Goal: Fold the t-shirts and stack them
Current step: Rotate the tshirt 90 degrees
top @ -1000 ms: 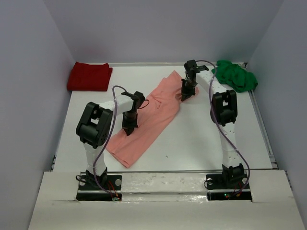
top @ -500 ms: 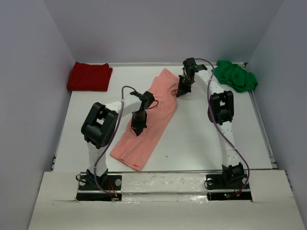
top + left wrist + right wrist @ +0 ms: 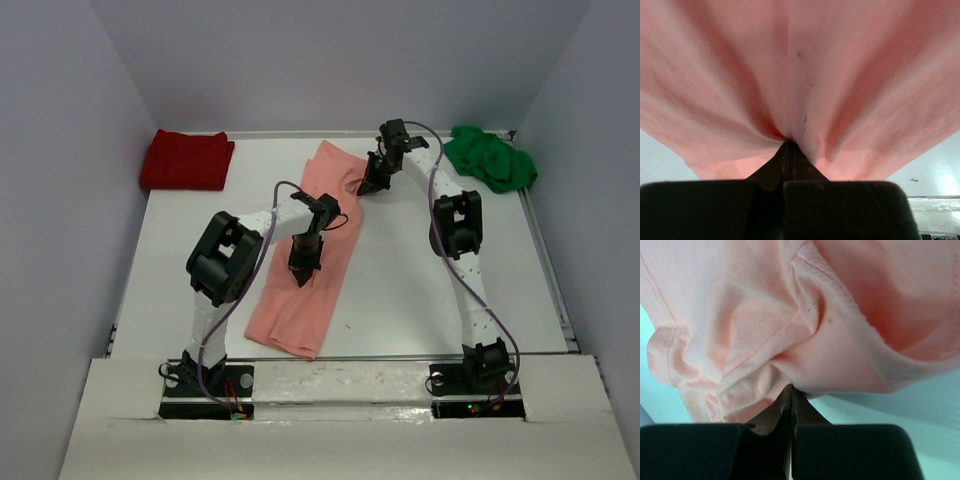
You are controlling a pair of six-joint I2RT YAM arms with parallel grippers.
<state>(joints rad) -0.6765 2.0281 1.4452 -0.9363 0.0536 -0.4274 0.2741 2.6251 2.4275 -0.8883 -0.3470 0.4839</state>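
- While both arms reach out over the table (image 3: 430, 290), the pink shirt (image 3: 298, 312) lies in a long diagonal strip down its middle, from the far centre toward the near edge.
- The green shirt (image 3: 490, 160) sits crumpled in the far right corner. The red shirt (image 3: 187, 160) lies folded in the far left one.
- The left gripper (image 3: 303, 278), jaws pinched tight on a bunch of pink cloth, holds the strip's middle.
- The right gripper (image 3: 369, 186), likewise clamped, grips the shirt's far end at a seamed edge.

left gripper (image 3: 303, 279): jaws clamped, pointing down; right gripper (image 3: 366, 187): jaws clamped
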